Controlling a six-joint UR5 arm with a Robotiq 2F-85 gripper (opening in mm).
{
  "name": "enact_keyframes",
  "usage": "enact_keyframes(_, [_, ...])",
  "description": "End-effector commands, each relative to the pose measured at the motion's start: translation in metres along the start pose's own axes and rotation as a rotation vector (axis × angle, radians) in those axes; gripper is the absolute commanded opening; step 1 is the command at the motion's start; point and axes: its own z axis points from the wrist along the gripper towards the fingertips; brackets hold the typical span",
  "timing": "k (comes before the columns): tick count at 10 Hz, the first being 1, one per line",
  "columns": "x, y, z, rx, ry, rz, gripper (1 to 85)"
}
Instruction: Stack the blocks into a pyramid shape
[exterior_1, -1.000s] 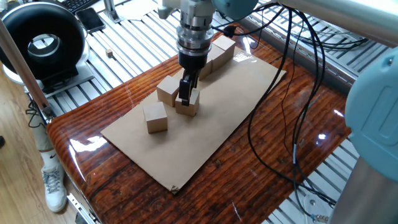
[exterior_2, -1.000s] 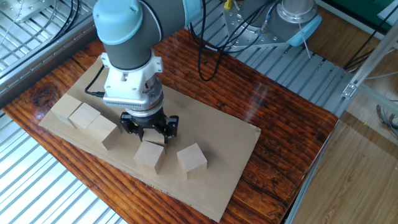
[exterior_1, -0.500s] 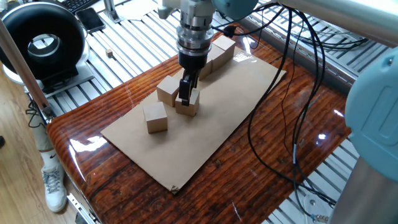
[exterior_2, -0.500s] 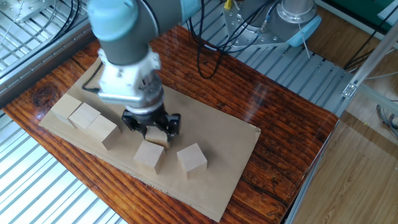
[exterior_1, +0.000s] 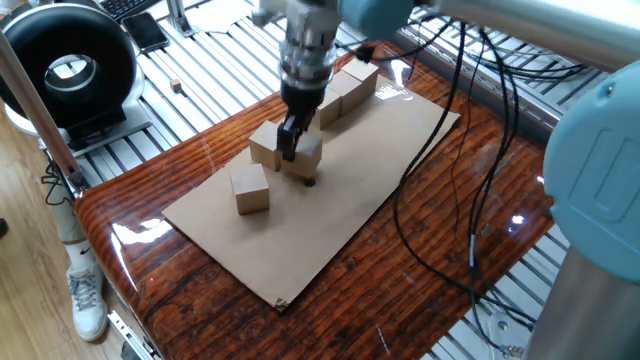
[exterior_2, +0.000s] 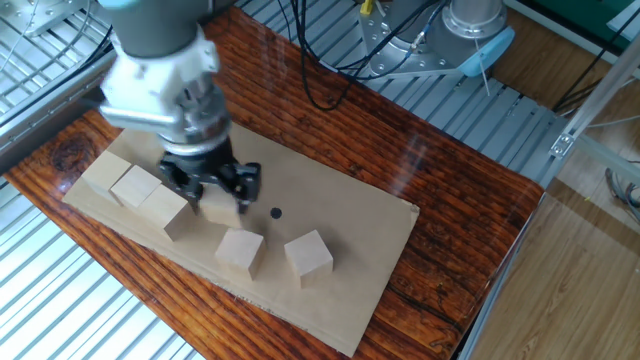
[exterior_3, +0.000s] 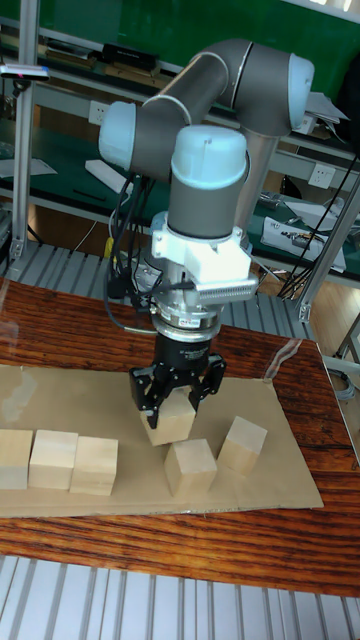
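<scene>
My gripper (exterior_2: 211, 190) is shut on one light-tan wooden block (exterior_2: 222, 208) and holds it just above the cardboard sheet (exterior_2: 350, 225). In the tall fixed view the gripper (exterior_3: 178, 397) grips this block (exterior_3: 170, 422) from above. Three blocks sit in a row at the left end of the sheet (exterior_2: 100, 170) (exterior_2: 135, 186) (exterior_2: 172, 212). Two more blocks lie loose on the sheet (exterior_2: 240, 250) (exterior_2: 308, 254). In one fixed view the held block (exterior_1: 308, 153) hangs beside a loose block (exterior_1: 264, 143), with another block (exterior_1: 250, 188) nearer the sheet's front end.
A small black dot (exterior_2: 277, 212) marks the cardboard to the right of the held block. The glossy wooden table (exterior_2: 470, 210) is ringed by metal slats. Black cables (exterior_1: 430, 200) hang over the table. A round black device (exterior_1: 65, 60) and a tiny cube (exterior_1: 176, 87) sit off the table.
The gripper has lifted the block off the cardboard. A black dot now shows where the block stood.
</scene>
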Motion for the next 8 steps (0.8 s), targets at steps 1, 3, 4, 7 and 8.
enact_keyframes(1, [-0.027,-0.033,-0.017,0.098,-0.102,0.121,1.0])
enact_keyframes(3, [-0.043,-0.04,-0.016,0.102,-0.16,0.273,1.0])
enact_keyframes(4, [-0.042,-0.036,-0.014,0.08,-0.155,0.332,1.0])
enact_keyframes(7, [-0.043,-0.026,-0.014,0.022,-0.16,0.602,1.0])
enact_keyframes(8, [-0.049,-0.03,-0.015,0.026,-0.188,0.657,1.0])
